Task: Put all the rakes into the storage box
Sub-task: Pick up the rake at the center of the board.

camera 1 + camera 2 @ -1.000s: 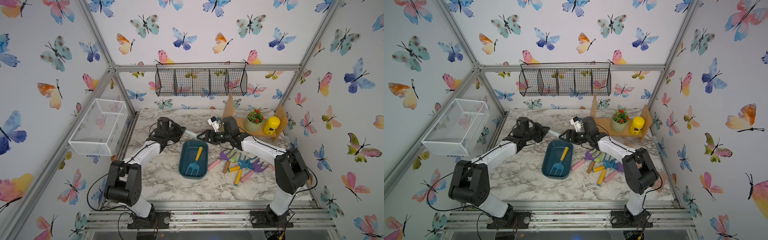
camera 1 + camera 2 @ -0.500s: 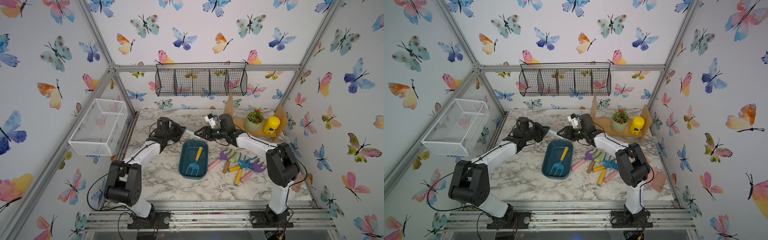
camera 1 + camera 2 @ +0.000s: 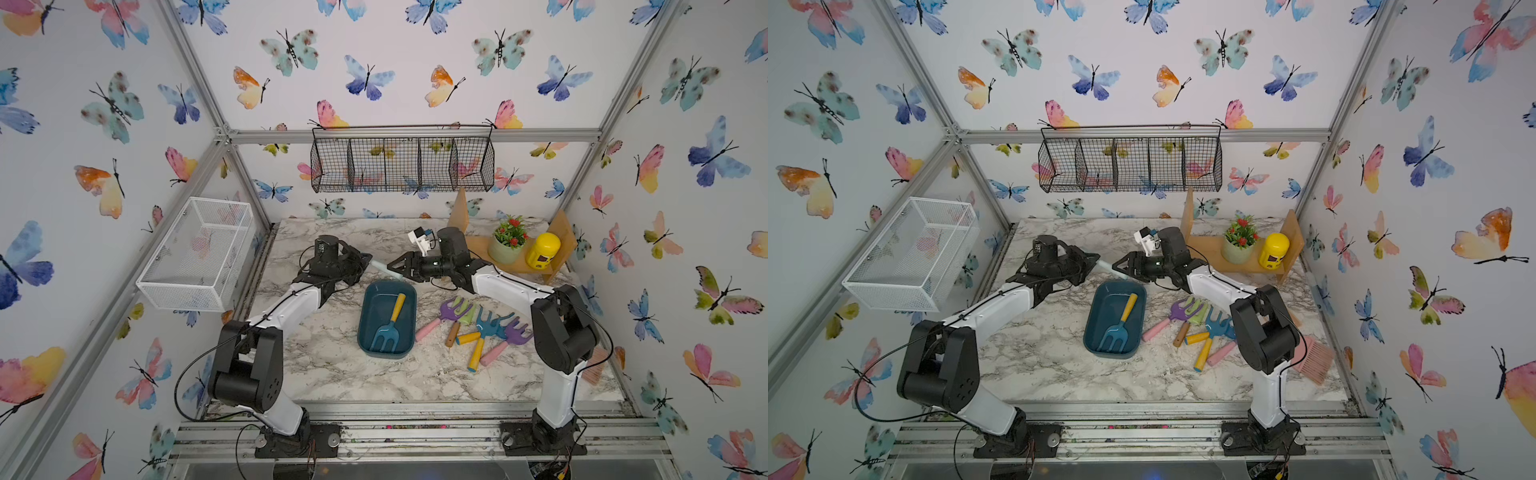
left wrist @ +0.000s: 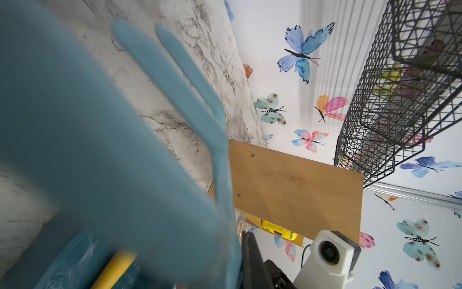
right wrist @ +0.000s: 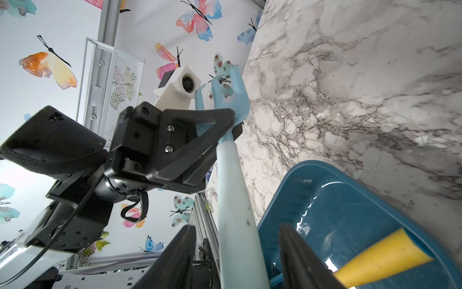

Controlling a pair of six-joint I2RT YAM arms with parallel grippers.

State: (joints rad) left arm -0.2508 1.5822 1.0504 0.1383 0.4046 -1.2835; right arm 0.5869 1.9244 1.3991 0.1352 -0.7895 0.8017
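Above the storage box's [image 3: 376, 307] far end, clear of the tabletop [image 3: 332, 374], the rake [image 5: 235, 200] was held up. Left gripper [image 5: 235, 121] clamped on its neck, handle offered to the right gripper [image 3: 395, 266], whose jaws stood apart either side of it. Looked like a handover. Versus a second earlier, the right elbow [image 3: 561, 332] had swung in toward the box; left side unchanged.

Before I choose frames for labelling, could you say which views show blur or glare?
Left wrist view: pale blue plastic rake close up, blurred; right wrist view: sharp, glare on the dark teal plastic storage box; both top views: sharp, evenly lit.
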